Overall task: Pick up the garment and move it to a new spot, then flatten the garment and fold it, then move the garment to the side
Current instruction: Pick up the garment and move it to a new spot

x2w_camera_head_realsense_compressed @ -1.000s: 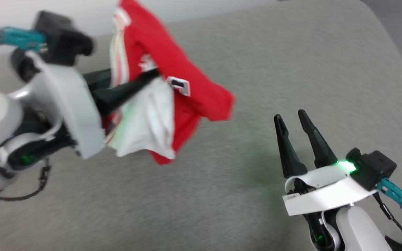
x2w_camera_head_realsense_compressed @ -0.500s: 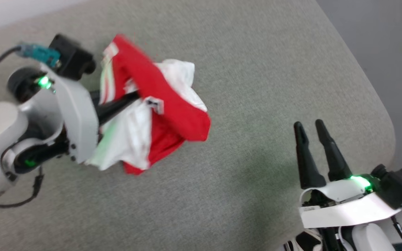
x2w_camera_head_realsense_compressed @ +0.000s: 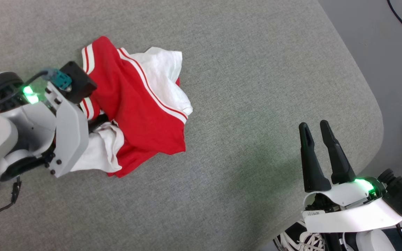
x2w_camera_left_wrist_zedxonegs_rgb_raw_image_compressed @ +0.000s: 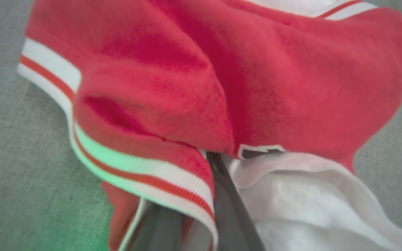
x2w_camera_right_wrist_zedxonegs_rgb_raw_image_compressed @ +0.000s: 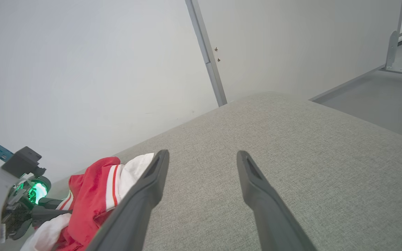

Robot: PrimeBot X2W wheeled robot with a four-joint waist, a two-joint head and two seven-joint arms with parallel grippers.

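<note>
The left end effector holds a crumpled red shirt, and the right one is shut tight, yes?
No: the right end effector is open, fingers apart, as the right wrist view shows. The left end effector does hold the shirt.

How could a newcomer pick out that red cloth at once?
Find the broad grey cushioned surface. Near its left side, at the robot's left tool, lies a crumpled garment. It is bright red with white sleeves and red-and-white striped trim; nothing else on the grey is red.
</note>
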